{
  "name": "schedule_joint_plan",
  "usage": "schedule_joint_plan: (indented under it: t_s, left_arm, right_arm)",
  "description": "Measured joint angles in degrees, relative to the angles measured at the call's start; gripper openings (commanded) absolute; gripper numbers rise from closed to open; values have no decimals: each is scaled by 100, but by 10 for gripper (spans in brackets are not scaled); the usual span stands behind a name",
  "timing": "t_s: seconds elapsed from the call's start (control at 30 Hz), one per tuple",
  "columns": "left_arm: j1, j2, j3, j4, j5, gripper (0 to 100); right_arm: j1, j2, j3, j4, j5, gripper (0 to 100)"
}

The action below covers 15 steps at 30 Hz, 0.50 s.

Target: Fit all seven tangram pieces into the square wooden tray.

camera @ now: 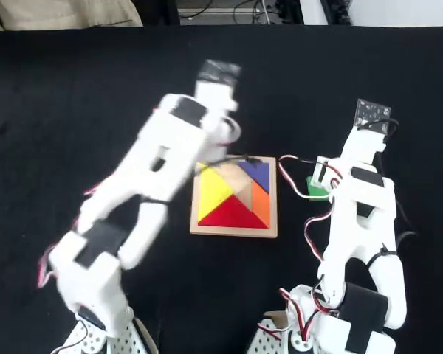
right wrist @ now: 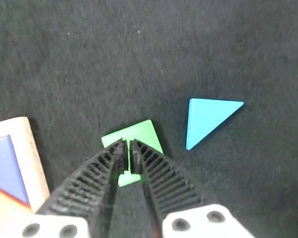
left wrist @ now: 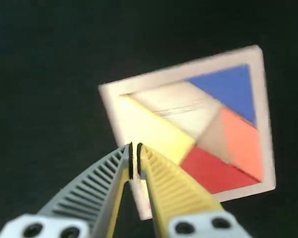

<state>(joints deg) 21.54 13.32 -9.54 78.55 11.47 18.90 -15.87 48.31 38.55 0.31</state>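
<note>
While left jaws sit pressed together with nothing between them, tips hang over yellow triangle (left wrist: 156, 131) near rim of square wooden tray (left wrist: 266, 114). Same tray holds red triangle (left wrist: 213, 173), blue triangle (left wrist: 228, 89), orange piece (left wrist: 241, 139) and pale wood-coloured piece (left wrist: 188, 111), all flat. Right jaws likewise pressed together, tips over green square (right wrist: 144, 134), flat on black worktop (right wrist: 139, 49) near tray, not touching. Cyan triangle (right wrist: 203, 119) on worktop beyond green square, apart from it, away from tray.
</note>
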Motion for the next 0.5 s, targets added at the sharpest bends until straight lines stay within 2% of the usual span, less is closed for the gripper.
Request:
schedule_joint_plan:
  t_s: [0.1, 0.2, 0.3, 0.5]
  left_arm:
    - [-519, -721, 730, 26, -360, 51]
    - [-967, -1442, 1890, -378, -536, 51]
    - [-1538, -2268, 3297, -1116, -589, 55]
    - [-2514, -4044, 5925, -2936, -580, 70]
  right_arm:
    - [0, 0, 0, 35, 0, 182]
    - [0, 44, -9, 35, 44, 188]
    - [0, 53, -35, 97, 281, 191]
    - [-536, 211, -369, 536, 545, 191]
